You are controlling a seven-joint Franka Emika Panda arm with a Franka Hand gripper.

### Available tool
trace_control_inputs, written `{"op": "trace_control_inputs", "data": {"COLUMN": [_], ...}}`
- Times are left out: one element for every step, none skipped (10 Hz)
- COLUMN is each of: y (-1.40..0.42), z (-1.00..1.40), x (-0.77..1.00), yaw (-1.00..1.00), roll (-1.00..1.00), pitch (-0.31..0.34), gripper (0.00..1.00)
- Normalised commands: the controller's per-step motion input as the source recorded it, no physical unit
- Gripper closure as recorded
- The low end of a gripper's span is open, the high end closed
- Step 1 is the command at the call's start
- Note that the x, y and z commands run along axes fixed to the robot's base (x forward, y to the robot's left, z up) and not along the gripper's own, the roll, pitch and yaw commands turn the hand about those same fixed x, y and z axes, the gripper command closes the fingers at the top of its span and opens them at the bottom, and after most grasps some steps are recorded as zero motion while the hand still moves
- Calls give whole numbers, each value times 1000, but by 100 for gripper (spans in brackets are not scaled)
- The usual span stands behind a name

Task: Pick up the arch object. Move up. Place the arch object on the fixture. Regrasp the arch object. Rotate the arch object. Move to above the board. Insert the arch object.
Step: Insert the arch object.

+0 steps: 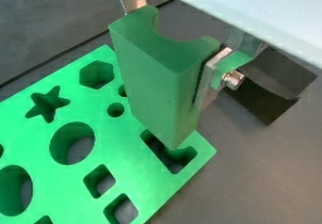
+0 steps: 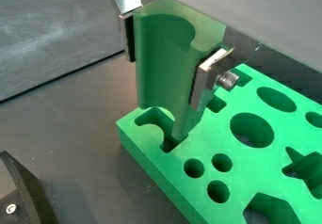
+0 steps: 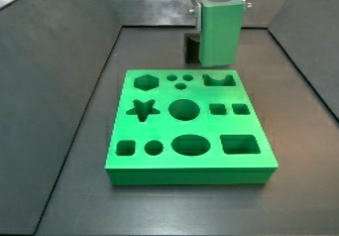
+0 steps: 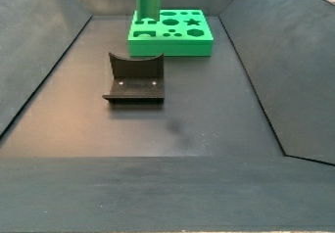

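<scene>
Tool (image 1: pixel 164 54) clenched on arch object (image 1: pixel 161 77), silver fingers (image 1: pixel 212 77) pressed to both its sides, notch end up. Arch object upright, lower end above arch-shaped hole (image 2: pixel 160 124) in board (image 3: pixel 185 161) corner; not yet in it. Board flat on dark floor (image 4: pixel 197 129). Fixture (image 4: pixel 135 80) stands apart from board, nothing on it

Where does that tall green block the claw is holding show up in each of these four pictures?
Wrist view: arch object centre, in the gripper.
Wrist view: arch object centre, over the corner slot.
Side view: top, beyond the board.
Side view: top centre.
Shared landmark: the board.
</scene>
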Motion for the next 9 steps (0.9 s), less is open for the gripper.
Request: {"op": "trace_control_inputs", "data": {"y": [0, 0, 0, -71, -263, -303, -171, 0, 0], "z": [-663, -614, -577, -543, -646, -463, -266, -149, -280], "x": [71, 71, 323, 231, 140, 303, 243, 23, 0], "yaw": [0, 29, 0, 0, -29, 0, 11, 0, 54], "roll": [223, 343, 356, 396, 321, 221, 176, 174, 111], "pitch": [0, -30, 0, 0, -66, 0, 6, 3, 0], "gripper": [100, 100, 100, 100, 100, 100, 100, 100, 100]}}
